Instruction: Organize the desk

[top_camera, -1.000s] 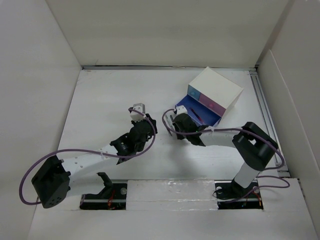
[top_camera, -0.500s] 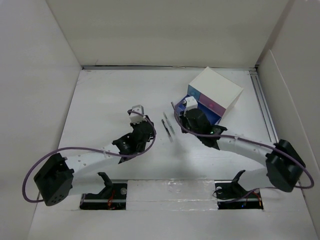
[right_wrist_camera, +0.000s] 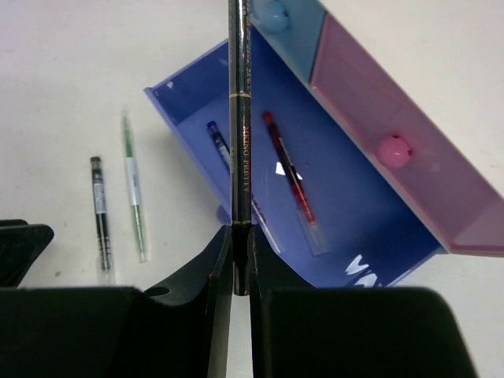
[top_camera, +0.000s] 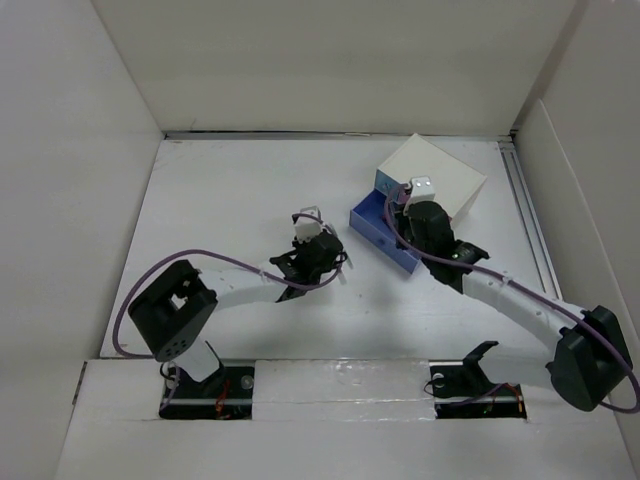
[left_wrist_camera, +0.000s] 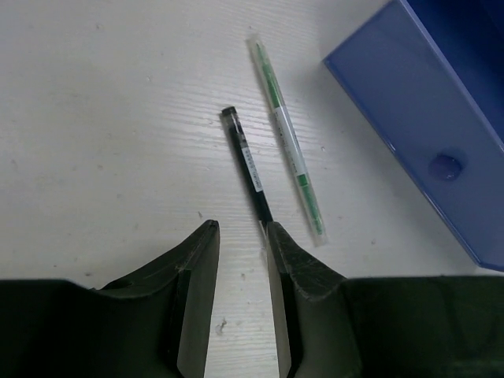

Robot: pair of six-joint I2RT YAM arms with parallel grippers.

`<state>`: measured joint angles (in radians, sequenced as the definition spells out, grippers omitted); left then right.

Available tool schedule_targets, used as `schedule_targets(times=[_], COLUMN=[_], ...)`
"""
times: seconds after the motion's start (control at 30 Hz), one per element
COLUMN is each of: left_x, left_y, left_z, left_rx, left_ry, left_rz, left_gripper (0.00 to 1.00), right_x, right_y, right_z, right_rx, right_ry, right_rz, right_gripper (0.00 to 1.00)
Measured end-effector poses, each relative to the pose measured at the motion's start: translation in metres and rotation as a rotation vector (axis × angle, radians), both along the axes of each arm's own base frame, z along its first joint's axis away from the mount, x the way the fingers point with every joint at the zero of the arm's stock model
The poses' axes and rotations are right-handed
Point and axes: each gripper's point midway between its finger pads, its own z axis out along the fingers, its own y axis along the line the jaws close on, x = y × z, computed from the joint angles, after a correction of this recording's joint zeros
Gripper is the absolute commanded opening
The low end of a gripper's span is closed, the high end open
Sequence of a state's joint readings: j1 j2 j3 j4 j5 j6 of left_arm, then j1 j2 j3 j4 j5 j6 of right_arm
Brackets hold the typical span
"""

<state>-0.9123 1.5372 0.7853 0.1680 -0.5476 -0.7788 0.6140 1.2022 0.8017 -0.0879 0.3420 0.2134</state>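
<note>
The white desk (top_camera: 220, 200) holds a black pen (left_wrist_camera: 248, 169) and a green pen (left_wrist_camera: 287, 142) lying side by side. My left gripper (left_wrist_camera: 240, 236) is open just above the desk, with the black pen's near end at its right fingertip; it also shows in the top view (top_camera: 318, 243). My right gripper (right_wrist_camera: 239, 236) is shut on a dark pen (right_wrist_camera: 239, 118), held over the open blue drawer (right_wrist_camera: 354, 205). A red pen (right_wrist_camera: 287, 169) and a blue pen (right_wrist_camera: 220, 142) lie in that drawer. The top view shows the right gripper (top_camera: 415, 212) over the drawer (top_camera: 378, 228).
The small white box (top_camera: 440, 175) with a pink drawer (right_wrist_camera: 394, 150) and a light blue drawer (right_wrist_camera: 272, 12) stands at the back right. White wall panels enclose the desk on the left, back and right.
My right gripper has moved back and right with the dark pen, from the desk to over the open drawer. My left gripper has moved right to the two pens.
</note>
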Motion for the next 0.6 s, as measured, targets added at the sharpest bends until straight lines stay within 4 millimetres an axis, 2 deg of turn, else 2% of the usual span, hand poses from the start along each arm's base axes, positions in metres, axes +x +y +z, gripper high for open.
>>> schedule_targets(times=[0.1, 0.13, 0.17, 0.2, 0.23, 0.3, 0.33, 0.53, 0.57, 0.6], left_x=[0.003, 0.004, 0.004, 0.005, 0.005, 0.005, 0.004, 0.005, 0.005, 0.006], left_y=[-0.011, -0.014, -0.017, -0.019, -0.02, -0.021, -0.021, -0.02, -0.021, -0.021], left_z=[-0.006, -0.009, -0.012, -0.015, -0.018, -0.022, -0.023, -0.028, -0.029, -0.031], left_rx=[-0.01, -0.012, -0.012, -0.011, -0.01, -0.005, -0.004, 0.008, 0.01, 0.013], left_ry=[0.025, 0.033, 0.042, 0.049, 0.056, 0.067, 0.071, 0.086, 0.088, 0.091], left_rz=[-0.01, -0.013, -0.015, -0.017, -0.018, -0.017, -0.015, -0.003, 0.0, 0.003], left_gripper=[0.23, 0.22, 0.21, 0.21, 0.2, 0.2, 0.2, 0.2, 0.2, 0.2], right_x=[0.004, 0.005, 0.007, 0.008, 0.009, 0.011, 0.011, 0.011, 0.009, 0.008], right_y=[-0.013, -0.017, -0.021, -0.024, -0.026, -0.03, -0.031, -0.031, -0.03, -0.029], right_z=[-0.003, -0.004, -0.004, -0.004, -0.005, -0.005, -0.005, -0.001, 0.002, 0.005], right_rx=[-0.015, -0.019, -0.022, -0.025, -0.025, -0.03, -0.03, -0.017, -0.006, 0.01], right_ry=[0.008, 0.01, 0.011, 0.011, 0.012, 0.011, 0.011, 0.001, -0.006, -0.019], right_rz=[-0.041, -0.054, -0.068, -0.079, -0.088, -0.105, -0.109, -0.115, -0.11, -0.106], right_gripper=[0.09, 0.12, 0.17, 0.29, 0.34, 0.44, 0.45, 0.43, 0.41, 0.31])
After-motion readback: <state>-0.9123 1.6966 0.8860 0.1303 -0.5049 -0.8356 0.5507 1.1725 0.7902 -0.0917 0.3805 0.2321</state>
